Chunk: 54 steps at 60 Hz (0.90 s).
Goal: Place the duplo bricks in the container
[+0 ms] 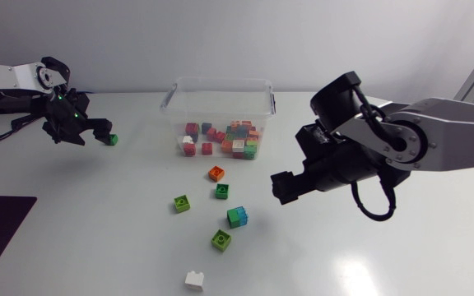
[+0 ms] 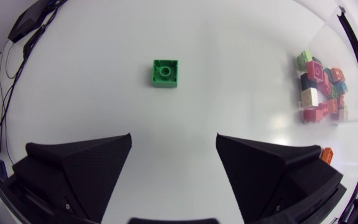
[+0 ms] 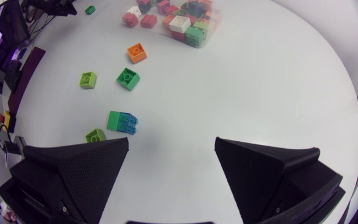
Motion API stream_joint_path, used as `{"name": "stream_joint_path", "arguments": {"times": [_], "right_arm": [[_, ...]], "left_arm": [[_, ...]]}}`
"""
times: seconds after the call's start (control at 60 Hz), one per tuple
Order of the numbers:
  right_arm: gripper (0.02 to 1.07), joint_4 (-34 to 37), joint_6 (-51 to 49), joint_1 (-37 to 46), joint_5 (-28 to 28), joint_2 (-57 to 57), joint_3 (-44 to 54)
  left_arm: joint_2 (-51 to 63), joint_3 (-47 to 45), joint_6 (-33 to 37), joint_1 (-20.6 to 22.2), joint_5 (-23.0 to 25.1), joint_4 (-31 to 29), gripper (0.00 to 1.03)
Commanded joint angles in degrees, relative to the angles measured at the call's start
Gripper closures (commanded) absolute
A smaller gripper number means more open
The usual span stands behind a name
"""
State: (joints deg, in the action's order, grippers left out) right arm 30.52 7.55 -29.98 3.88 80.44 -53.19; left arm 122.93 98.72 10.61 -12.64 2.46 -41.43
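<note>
Left wrist view: left gripper [image 2: 173, 137] apart, green brick [image 2: 165, 73] ahead; right gripper [image 3: 171, 140] apart

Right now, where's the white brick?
Head view: white brick sits alone at the lower edge, left of centre; nearest is the lime brick up-right.

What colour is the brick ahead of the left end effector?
The brick is green; the left wrist view shows it best.
</note>
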Motion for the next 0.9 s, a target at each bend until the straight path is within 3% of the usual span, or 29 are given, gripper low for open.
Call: {"name": "stream_joint_path", "arguments": {"times": [0.0,0.6,0.883], "right_arm": [[0.07,1.2,1.8,-1.2,0.3,2.5,-1.7],[0.07,3.4,2.3,-8.0,-0.1,11.4,-6.8],[0.07,4.1,2.3,-8.7,-0.2,13.2,-6.9]], "left_arm": [[5.0,5.7,1.2,0.3,-0.4,-1.8,0.11],[22.5,30.2,1.3,0.7,-1.8,-9.6,0.24],[27.0,36.9,1.3,1.0,-1.8,-12.1,0.45]]}}
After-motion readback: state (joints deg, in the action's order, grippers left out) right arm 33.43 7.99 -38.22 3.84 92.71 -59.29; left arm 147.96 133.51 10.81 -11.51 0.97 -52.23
